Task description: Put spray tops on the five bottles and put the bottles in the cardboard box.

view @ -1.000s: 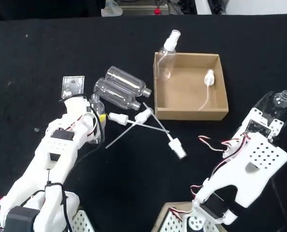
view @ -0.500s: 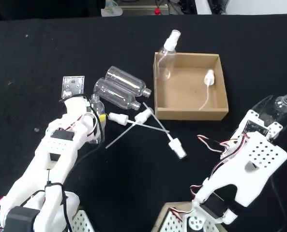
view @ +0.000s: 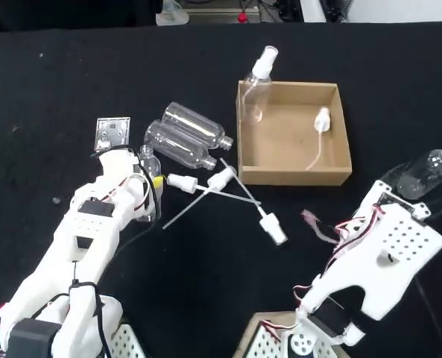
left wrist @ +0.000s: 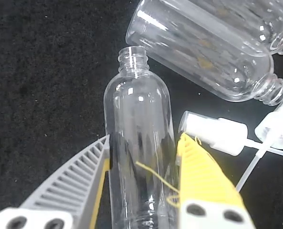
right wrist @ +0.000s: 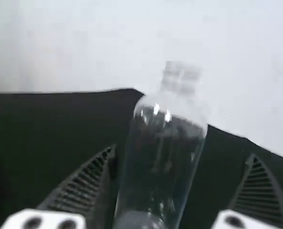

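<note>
My left gripper (left wrist: 143, 140) is shut on a clear capless bottle (left wrist: 139, 109) that lies on the black table; from above the bottle (view: 147, 158) sits just past that gripper (view: 144, 177). Two more clear bottles (view: 187, 138) lie side by side beyond it. Three spray tops (view: 183, 182) (view: 221, 179) (view: 273, 227) lie loose between the bottles and the cardboard box (view: 295, 177). A bottle with a spray top (view: 256, 82) leans in the box's far corner, and another spray top (view: 322, 121) lies inside. My right gripper (right wrist: 179, 155) is open around a capless bottle (right wrist: 165, 138), right of the box (view: 428, 170).
A small silver plate (view: 112, 133) lies on the table beyond the left arm. Both arm bases (view: 302, 339) stand at the near edge. Open black tabletop stretches in front of the box and at the far left.
The right arm has tipped the bottle lower. The left arm and the things on the table have not moved.
</note>
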`<move>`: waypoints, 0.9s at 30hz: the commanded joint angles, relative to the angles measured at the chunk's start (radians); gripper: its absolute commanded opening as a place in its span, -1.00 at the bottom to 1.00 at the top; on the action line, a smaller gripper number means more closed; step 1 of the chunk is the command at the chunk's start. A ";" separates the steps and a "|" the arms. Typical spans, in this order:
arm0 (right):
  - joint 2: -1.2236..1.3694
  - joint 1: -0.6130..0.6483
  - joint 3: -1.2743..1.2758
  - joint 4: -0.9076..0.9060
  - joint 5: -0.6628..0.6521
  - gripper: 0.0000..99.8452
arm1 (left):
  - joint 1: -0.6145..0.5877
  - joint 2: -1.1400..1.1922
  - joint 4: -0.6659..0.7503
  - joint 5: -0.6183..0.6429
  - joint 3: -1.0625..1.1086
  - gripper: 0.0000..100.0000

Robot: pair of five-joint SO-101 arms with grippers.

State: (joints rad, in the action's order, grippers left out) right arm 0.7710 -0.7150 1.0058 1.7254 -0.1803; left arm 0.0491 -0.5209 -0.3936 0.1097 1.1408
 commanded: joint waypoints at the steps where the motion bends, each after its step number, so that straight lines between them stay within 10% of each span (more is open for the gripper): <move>1: -0.228 0.028 0.153 0.014 0.037 -0.30 | -0.016 -0.012 0.014 -0.006 -0.007 -0.57; 21: -1.058 0.052 0.613 -0.345 0.028 -0.30 | -0.016 -0.012 0.014 -0.006 -0.001 -0.57; 27: -1.397 0.101 0.650 -0.727 0.028 -0.30 | -0.016 -0.011 0.014 -0.006 -0.004 -0.57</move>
State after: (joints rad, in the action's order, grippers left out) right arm -0.4442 -0.6398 1.6640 1.2068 -0.1542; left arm 0.0491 -0.5209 -0.3936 0.1097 1.1408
